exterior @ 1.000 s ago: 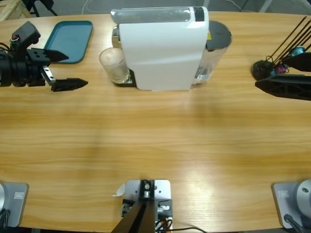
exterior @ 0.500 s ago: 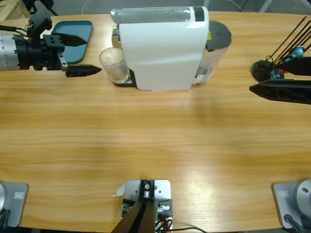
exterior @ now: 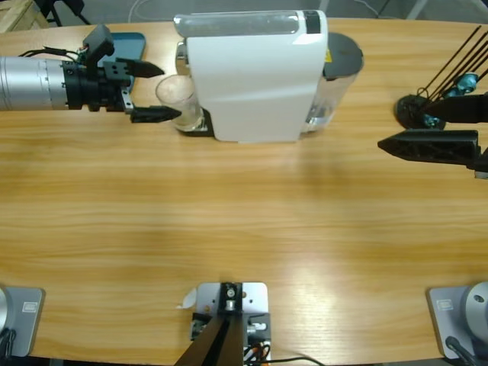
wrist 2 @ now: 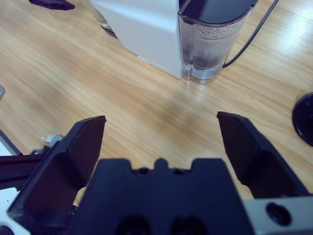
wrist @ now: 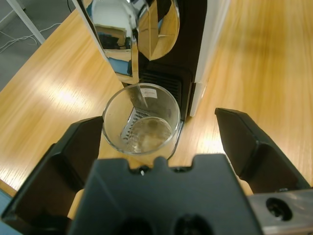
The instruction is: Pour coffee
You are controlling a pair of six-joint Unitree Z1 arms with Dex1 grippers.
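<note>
Glass cup at the coffee machine, open left gripper now closer, straddling it; right gripper open.

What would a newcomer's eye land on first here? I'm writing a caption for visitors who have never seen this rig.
Most likely the big white coffee machine at the table's far edge, with a clear empty drinking glass on the tray under its spout. Next, the left gripper, jaws open on either side of that glass without touching it. The right gripper hangs open at the other end, beside the machine's clear water tank.
</note>
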